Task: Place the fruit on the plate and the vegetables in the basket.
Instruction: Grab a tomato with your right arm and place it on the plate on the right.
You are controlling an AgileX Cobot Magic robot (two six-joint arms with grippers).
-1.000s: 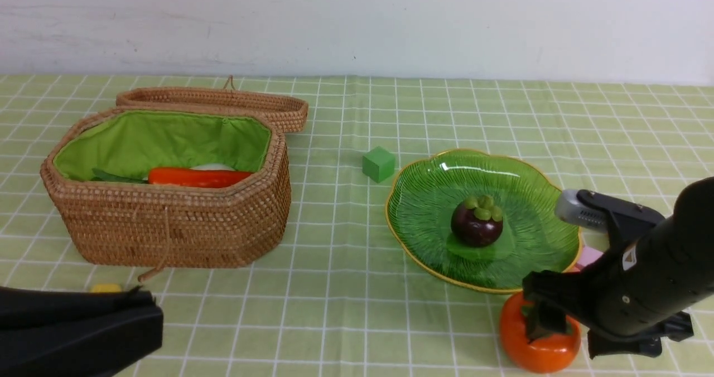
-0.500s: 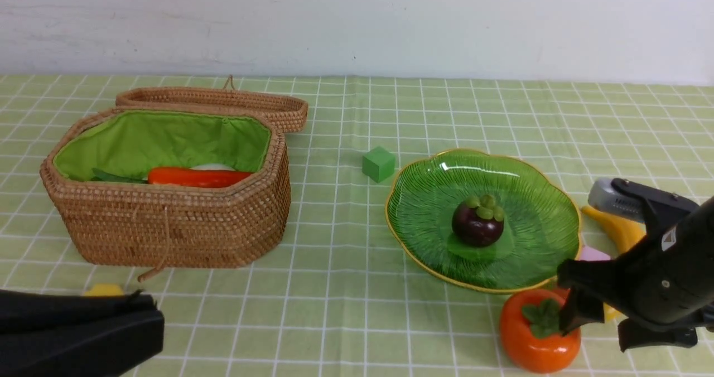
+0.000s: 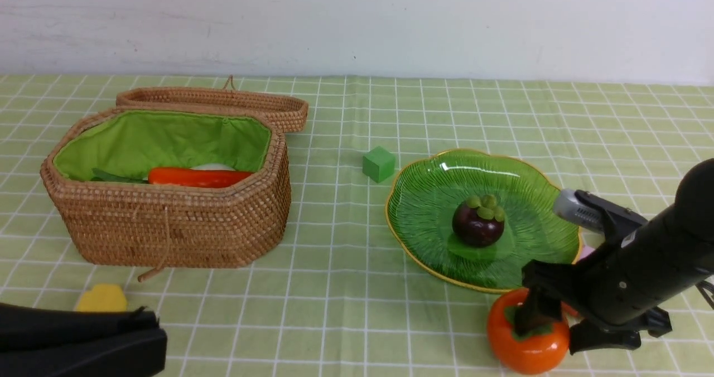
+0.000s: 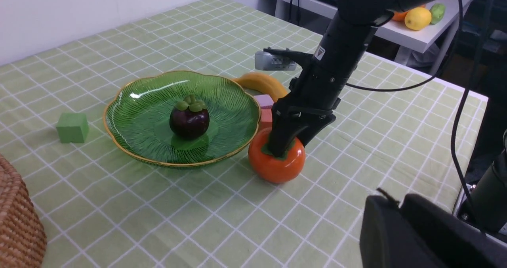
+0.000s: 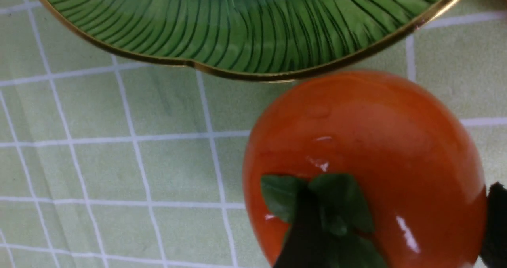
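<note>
The right claw [image 3: 558,332] hangs low over the orange persimmon [image 3: 521,349] with its jaws apart: one dark finger [image 5: 303,236] rests on the fruit's green leaves, and the other stands at the fruit's side. From these angles it is hard to say whether that second finger touches the skin. The persimmon stands upright on the table [image 3: 334,288], just beside the near rim of the green plate [image 3: 424,198] and outside it. The purple mangosteen [image 3: 477,226] sits in the middle of the plate. The yellow banana [image 4: 263,83] lies on the table at the plate's right side, next to a pink block [image 4: 264,100]. On the left, the wicker basket [image 3: 167,226] is open with its lid [image 3: 212,101] lying behind it. The red pepper [image 3: 195,177] and a sliver of the white radish [image 3: 212,167] show inside, against the green lining. A green block [image 3: 379,164] sits between basket and plate. The left claw [image 3: 153,335] is held high at the near left corner with its jaws together and nothing in them.
</note>
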